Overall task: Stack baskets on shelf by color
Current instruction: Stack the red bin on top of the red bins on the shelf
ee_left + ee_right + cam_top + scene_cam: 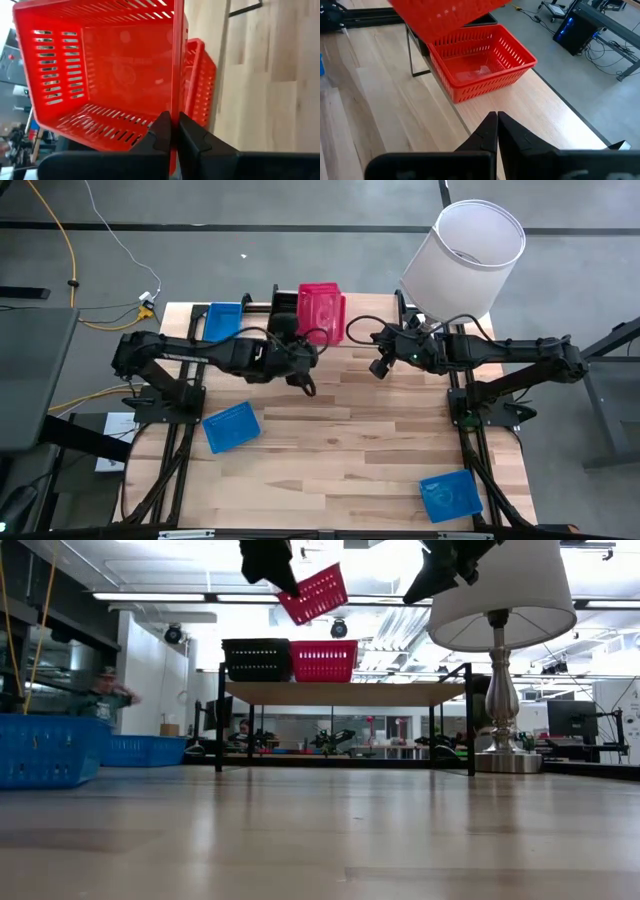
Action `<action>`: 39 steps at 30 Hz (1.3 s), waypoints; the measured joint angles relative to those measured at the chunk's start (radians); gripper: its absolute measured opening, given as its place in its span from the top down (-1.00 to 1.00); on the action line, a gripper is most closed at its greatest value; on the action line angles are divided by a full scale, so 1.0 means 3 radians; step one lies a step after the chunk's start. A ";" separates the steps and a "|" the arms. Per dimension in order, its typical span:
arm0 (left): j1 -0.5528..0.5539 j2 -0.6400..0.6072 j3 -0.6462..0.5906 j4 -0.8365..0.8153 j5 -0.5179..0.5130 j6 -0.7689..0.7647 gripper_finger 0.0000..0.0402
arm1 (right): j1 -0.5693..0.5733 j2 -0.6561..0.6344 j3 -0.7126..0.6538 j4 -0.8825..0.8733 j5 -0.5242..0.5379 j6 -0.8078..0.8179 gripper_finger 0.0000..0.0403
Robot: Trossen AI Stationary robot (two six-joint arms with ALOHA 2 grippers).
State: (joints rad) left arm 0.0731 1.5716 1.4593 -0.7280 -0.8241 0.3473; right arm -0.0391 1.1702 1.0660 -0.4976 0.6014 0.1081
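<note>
Low view shows the shelf (345, 693) in the middle of the frame, with a black basket (257, 659) and a red basket on the shelf (324, 660) standing side by side on its plank. Above them, at the top of the frame, a second red basket (313, 594) hangs tilted in the air under the left gripper (270, 560).

In the left wrist view the fingers of the left gripper (170, 131) are pressed together on the thin side wall of this lifted basket, so it is clamped and carried, not yet set down. The right gripper (497, 125) hovers just in front of the shelf with its fingers closed on nothing; it seems to wait.

In the high view three blue baskets are not on the shelf. One (223, 320) is in the upper left of the table beside the shelf, one (232, 426) lies at the left middle, and one (450, 494) at the lower right. A lamp (463, 258) stands in the upper right.

My judgement: the task is about in the middle. Black is placed, one red is placed, the second red is nearly above its place and must go down into the first. All the blue ones remain to be stacked.
</note>
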 joint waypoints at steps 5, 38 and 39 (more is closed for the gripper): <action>0.0204 0.0049 0.0000 0.0017 0.0042 0.0090 1.00 | 0.0000 0.0000 0.0000 0.0000 -0.0005 0.0024 1.00; 0.0338 0.0339 -0.0003 0.0172 0.0286 0.0605 0.51 | 0.0000 0.0004 -0.0004 -0.0051 0.0003 0.0051 1.00; 0.0338 0.0335 0.0004 0.0171 0.0271 0.0621 0.46 | 0.0000 0.0004 -0.0004 -0.0051 0.0003 0.0051 1.00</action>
State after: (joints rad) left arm 0.1745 1.6722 1.4604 -0.6767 -0.7428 0.5337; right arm -0.0391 1.1713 1.0649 -0.5129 0.6022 0.1234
